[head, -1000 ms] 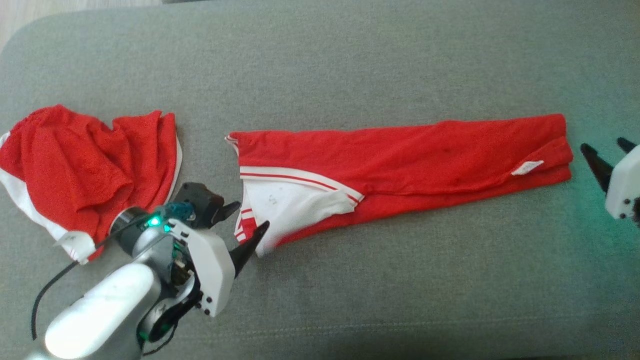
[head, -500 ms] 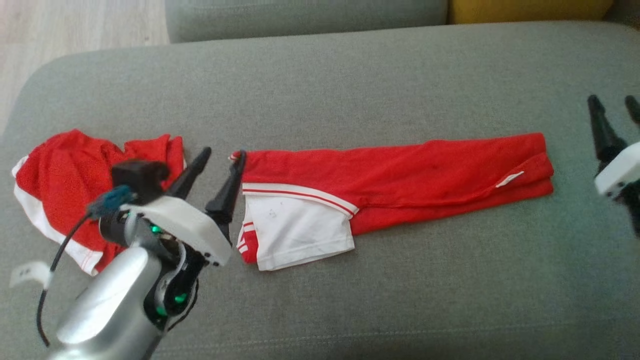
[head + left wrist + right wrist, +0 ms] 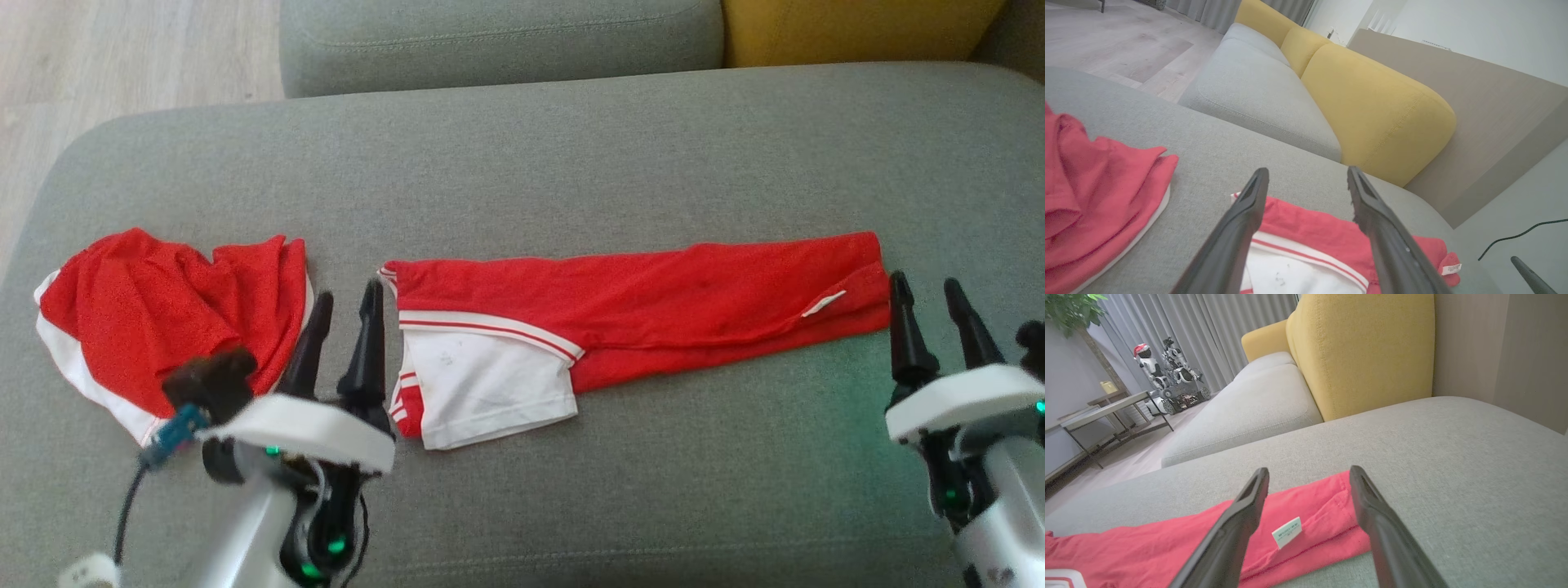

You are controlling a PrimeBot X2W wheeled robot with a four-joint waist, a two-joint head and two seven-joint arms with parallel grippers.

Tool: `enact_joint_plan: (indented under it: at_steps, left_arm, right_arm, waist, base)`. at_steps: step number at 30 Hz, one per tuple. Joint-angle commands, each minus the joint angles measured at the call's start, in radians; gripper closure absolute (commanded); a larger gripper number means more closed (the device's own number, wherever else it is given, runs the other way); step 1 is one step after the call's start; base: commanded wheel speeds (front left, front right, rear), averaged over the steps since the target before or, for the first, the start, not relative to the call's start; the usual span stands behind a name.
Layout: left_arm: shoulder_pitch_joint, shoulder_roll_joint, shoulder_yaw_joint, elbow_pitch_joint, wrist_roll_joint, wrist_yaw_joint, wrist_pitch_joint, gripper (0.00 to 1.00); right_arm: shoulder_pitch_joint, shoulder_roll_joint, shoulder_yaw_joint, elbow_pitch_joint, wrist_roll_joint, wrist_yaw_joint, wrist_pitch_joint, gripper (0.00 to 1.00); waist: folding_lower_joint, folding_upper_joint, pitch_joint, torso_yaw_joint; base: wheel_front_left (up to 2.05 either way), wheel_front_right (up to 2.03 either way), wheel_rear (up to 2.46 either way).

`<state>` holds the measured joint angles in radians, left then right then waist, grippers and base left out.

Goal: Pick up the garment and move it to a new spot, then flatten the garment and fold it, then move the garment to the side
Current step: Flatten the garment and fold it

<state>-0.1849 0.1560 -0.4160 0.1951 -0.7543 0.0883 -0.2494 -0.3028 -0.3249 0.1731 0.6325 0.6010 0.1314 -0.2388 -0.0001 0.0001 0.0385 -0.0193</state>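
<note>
Judging handling first: the garment [image 3: 653, 302] is thin red jersey with a white sleeve panel [image 3: 490, 384], so light, limp, with no stiffness of its own; lifted by one point it should droop and the folded layers may slide apart; probably some drag, cloth on cloth, against the grey cushion [image 3: 571, 163]; nothing fragile

Best hold, in my view: pinch all layers at both short ends at once, left end above the white panel, right end near the small label [image 3: 823, 304], and keep it taut between the arms

Position: folded into a long narrow strip, lying flat across the middle of the cushion, left to right; a second red garment [image 3: 163, 327] lies crumpled just to its left, apart from it

Left gripper [image 3: 349, 291] stands between the two, fingers spread wide, holding nothing, tips beside the strip's left end; right gripper [image 3: 924, 282] likewise wide and empty, tips just beside the right end

Against one second ago: head camera has tilted, more of the back cushions [image 3: 490, 41] in frame, so the overall shift is not the cloth's; left gripper was lower, at the bottom corner of the white panel, and has since risen and turned its fingers forward; right gripper was at the frame edge, now drawn in beside the right end; the white panel, bunched at its lower edge before, now lies flat
</note>
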Motion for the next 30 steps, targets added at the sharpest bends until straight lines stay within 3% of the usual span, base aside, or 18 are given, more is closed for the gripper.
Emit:
enact_joint_plan:
  at_steps: [1, 7, 14, 21, 30]
  left_arm:
    - [-0.024, 0.003, 0.055, -0.032, 0.025, -0.007, -0.012, 0.00]
    - [0.012, -0.050, 0.108, -0.004, 0.125, -0.069, -0.012, 0.00]
    - [-0.006, -0.081, 0.128, 0.037, 0.183, -0.118, -0.012, 0.00]
    - [-0.034, -0.099, 0.135, 0.057, 0.207, -0.142, -0.012, 0.00]
    - [-0.060, -0.104, 0.148, 0.062, 0.221, -0.156, -0.012, 0.00]
  right_arm:
    - [-0.011, -0.008, -0.004, -0.041, -0.022, -0.001, -0.011, 0.00]
    - [0.017, 0.047, -0.112, -0.093, -0.110, -0.001, 0.045, 0.00]
    - [-0.028, 0.121, -0.286, -0.059, -0.212, -0.001, 0.136, 0.00]
    - [-0.125, 0.187, -0.467, 0.038, -0.308, -0.001, 0.224, 0.00]
    - [-0.211, 0.208, -0.590, 0.151, -0.394, -0.001, 0.273, 0.00]
  waist:
    - [0.0001, -0.0001, 0.002, 0.002]
    - [0.0001, -0.0001, 0.022, 0.017]
    - [0.0001, -0.0001, 0.074, 0.046]
    - [0.0001, -0.0001, 0.128, 0.076]
    - [0.0001, -0.0001, 0.165, 0.090]
  base:
    - [0.00, 0.00, 0.00]
    - [0.00, 0.00, 0.00]
    - [0.00, 0.00, 0.00]
    - [0.00, 0.00, 0.00]
    - [0.00, 0.00, 0.00]
